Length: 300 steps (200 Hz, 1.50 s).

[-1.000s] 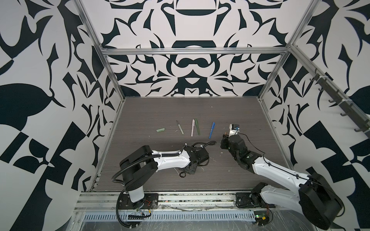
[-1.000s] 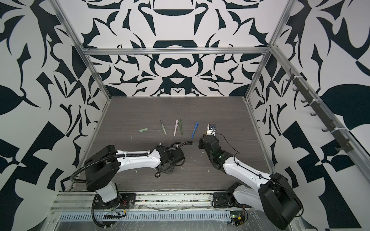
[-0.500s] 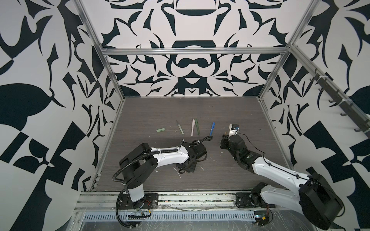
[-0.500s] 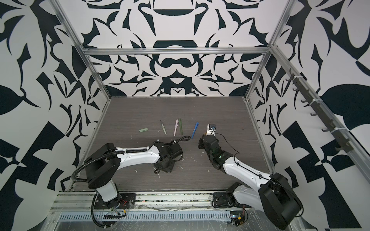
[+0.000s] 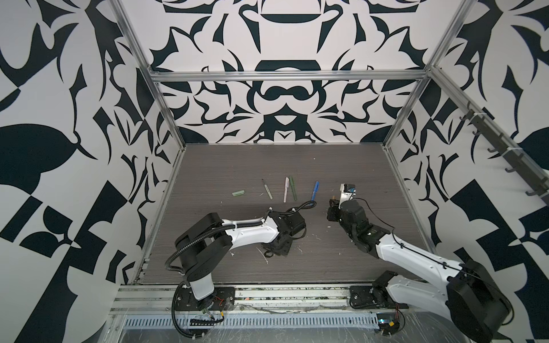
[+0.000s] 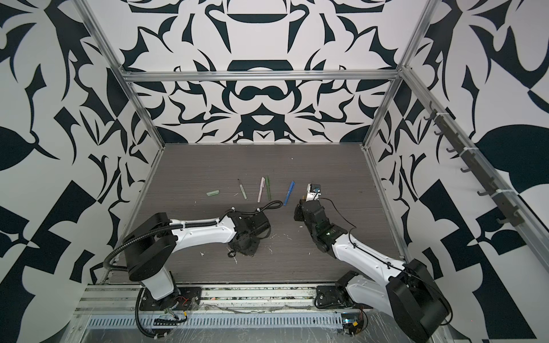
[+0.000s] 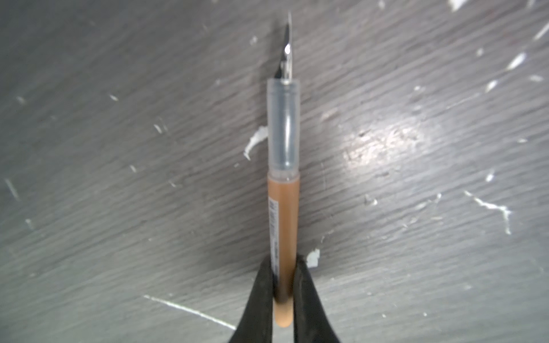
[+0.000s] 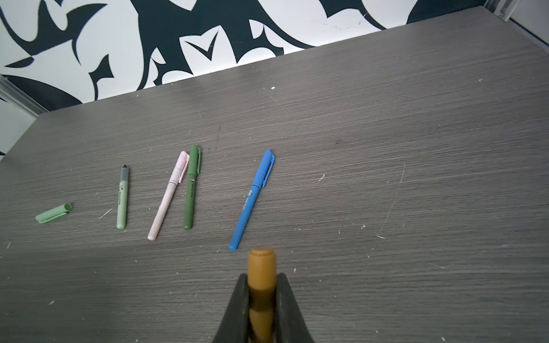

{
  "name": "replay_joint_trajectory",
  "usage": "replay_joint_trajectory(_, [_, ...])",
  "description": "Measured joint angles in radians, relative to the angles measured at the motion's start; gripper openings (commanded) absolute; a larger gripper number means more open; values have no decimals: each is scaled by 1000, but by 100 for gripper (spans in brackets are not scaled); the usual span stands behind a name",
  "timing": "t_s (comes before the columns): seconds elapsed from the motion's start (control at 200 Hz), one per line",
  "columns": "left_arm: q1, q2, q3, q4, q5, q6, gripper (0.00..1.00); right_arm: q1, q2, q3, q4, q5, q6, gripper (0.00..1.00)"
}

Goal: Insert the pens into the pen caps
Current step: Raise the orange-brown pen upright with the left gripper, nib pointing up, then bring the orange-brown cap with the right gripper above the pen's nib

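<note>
Black fingers (image 7: pixel 261 291) of the left gripper (image 7: pixel 283 267) are pinched on the rear of the orange-brown pen (image 7: pixel 282 213), close to the table (image 7: pixel 118 193); the orange-brown cap (image 8: pixel 261 264) is clamped in the right gripper (image 8: pixel 261 282). Nib and cap mouth are best aligned coaxially before any push. Pen's long axis runs straight out from the jaws, nib pointing away.

Both top views high in front, facing down on the table (image 5: pixel 237 166) — wrist views close above it
</note>
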Motion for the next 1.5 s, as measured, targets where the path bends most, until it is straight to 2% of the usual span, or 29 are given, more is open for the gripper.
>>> replay_joint_trajectory(0.195, [3,-148,-124,189,-34,68,0,0,-56,-1,3,-82,42,4])
replay_joint_trajectory(0.37, [3,-276,-217,398,-41,135,0,0,-89,43,-6,-222,65,4])
replay_joint_trajectory(0.565, [3,-392,-365,639,-8,194,0,-15,-108,87,48,-379,130,4])
replay_joint_trajectory(0.735, [3,-474,-436,765,31,222,0,-20,-108,87,99,-460,184,4])
replay_joint_trajectory(0.96, [3,-513,-442,837,51,241,0,-21,-77,87,185,-512,247,3])
replay_joint_trajectory(1.5, [3,-496,-428,838,59,248,0,-13,9,61,354,-590,356,2])
